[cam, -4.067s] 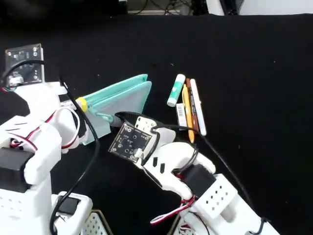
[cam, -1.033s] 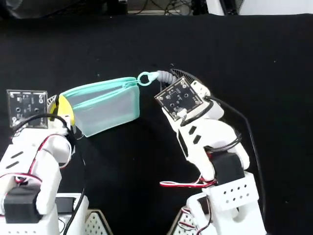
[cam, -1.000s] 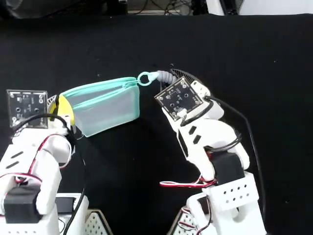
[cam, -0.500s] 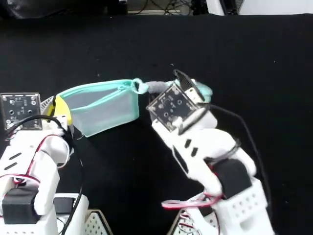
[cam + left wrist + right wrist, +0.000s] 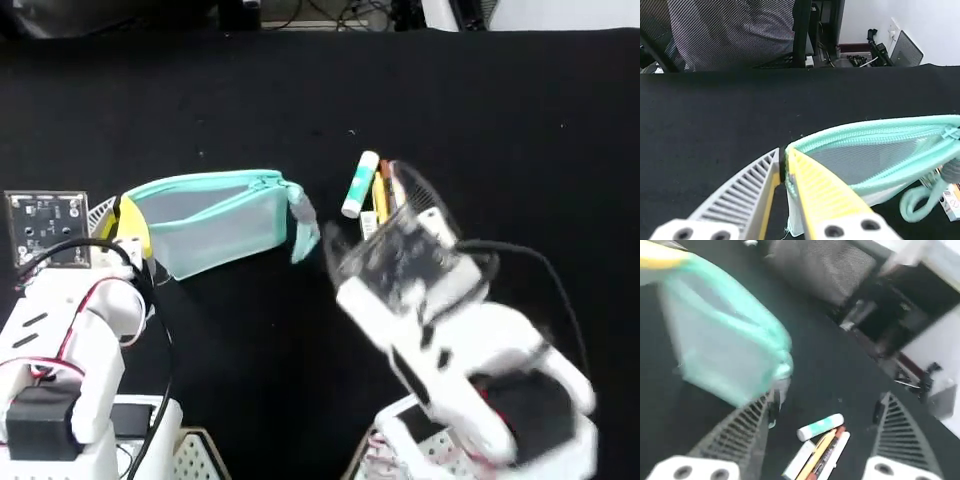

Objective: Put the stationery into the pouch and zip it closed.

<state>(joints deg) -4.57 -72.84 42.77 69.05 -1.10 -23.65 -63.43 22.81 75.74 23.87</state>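
At the 9 o'clock end of the pouch [image 5: 215,215], the left gripper [image 5: 785,165] is seen with its jaws clamped on the pouch's corner, so that the pouch is held propped on the tabletop [image 5: 500,100] with its zip edge uppermost. The mouth appears to be unzipped, with the pull loop [image 5: 303,228] hanging at the 3 o'clock end, though this cannot be settled from blurred views. The stationery [image 5: 822,450], a glue stick [image 5: 358,184] and pens [image 5: 382,200], is laid just beyond that end, none of it yet inside. The loading step is judged to be in hand. The right gripper [image 5: 827,402] is held above the gap between pouch and stationery, its jaws spread wide and nothing gripped. The right arm is folded low, its base at 5 o'clock of the stationery. Next, one item would need to be straddled, pinched and carried to the mouth.
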